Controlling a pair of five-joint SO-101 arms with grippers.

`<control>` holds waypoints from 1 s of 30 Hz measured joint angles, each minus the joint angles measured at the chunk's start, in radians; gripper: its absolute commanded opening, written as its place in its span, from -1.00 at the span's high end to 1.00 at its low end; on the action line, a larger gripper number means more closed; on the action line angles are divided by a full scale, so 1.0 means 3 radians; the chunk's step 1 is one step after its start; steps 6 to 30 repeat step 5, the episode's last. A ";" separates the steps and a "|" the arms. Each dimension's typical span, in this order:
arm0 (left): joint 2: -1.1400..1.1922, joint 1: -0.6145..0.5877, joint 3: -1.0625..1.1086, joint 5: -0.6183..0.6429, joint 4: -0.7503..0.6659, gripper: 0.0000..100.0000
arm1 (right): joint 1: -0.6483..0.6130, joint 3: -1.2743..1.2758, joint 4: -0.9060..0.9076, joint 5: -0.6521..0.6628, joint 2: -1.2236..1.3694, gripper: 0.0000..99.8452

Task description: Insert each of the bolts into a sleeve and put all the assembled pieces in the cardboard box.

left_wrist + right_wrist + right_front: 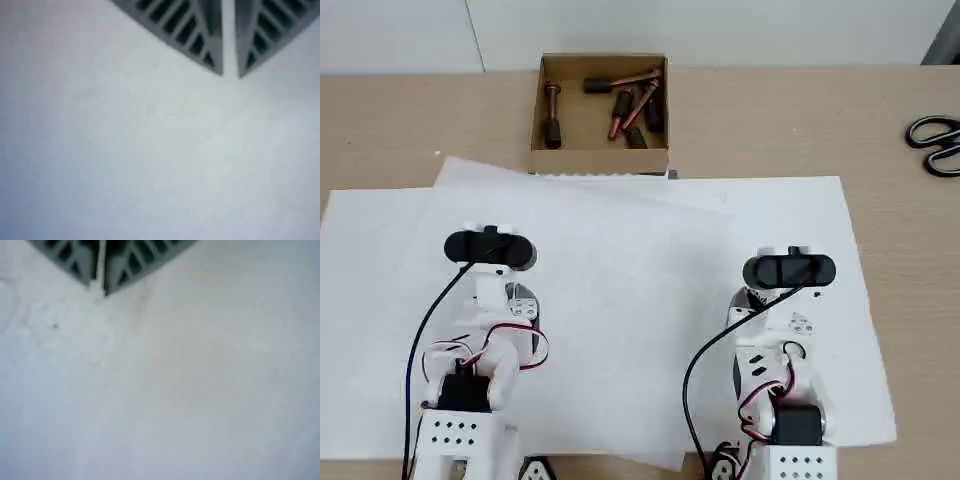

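- Bolts in sleeves (552, 115) are lying inside the cardboard box (598, 160). One assembled piece is resting along one side wall, and the others are crossing one another in a loose heap toward the opposite wall.
- That cardboard box is sitting open-topped on the table (770, 110), at the far edge of the white paper (650, 230). Its near wall is meeting the sheet's border.
- Left gripper (231, 70) is hanging close over bare paper. Its jaws are drawn together, leaving a thin slit through which the sheet is showing.
- Right gripper (100, 287) is pointing down at the paper in the same way. Its jaws are pressed almost tip to tip, with a hairline gap between them.
- One arm (490, 310) is sitting folded over the paper toward one side of the sheet, and the other arm (780, 340) toward the opposite side. Both are standing well apart from the box.
- Scissors (935, 145) are lying on the bare table beyond the paper, at the edge of the high view.
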 measured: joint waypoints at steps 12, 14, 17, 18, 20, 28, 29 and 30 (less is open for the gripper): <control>0.0000 0.0000 0.0000 0.0000 0.0000 0.99 | 0.0000 0.0000 0.0000 0.0000 0.0000 0.99; 0.0000 0.0000 0.0000 0.0000 0.0000 0.99 | 0.0000 0.0000 0.0000 0.0000 0.0000 0.99; 0.0000 0.0000 0.0000 0.0000 0.0000 0.99 | 0.0000 0.0000 0.0000 0.0000 0.0000 0.99; 0.0000 0.0000 0.0000 0.0000 0.0000 0.99 | 0.0000 0.0000 0.0000 0.0000 0.0000 0.99; 0.0000 0.0000 0.0000 0.0000 0.0000 0.99 | 0.0000 0.0000 0.0000 0.0000 0.0000 0.99; 0.0000 0.0000 0.0000 0.0000 0.0000 0.99 | 0.0000 0.0000 0.0000 0.0000 0.0000 0.99; 0.0000 0.0000 0.0000 0.0000 0.0000 0.99 | 0.0000 0.0000 0.0000 0.0000 0.0000 0.99; 0.0000 0.0000 0.0000 0.0000 0.0000 0.99 | 0.0000 0.0000 0.0000 0.0000 0.0000 0.99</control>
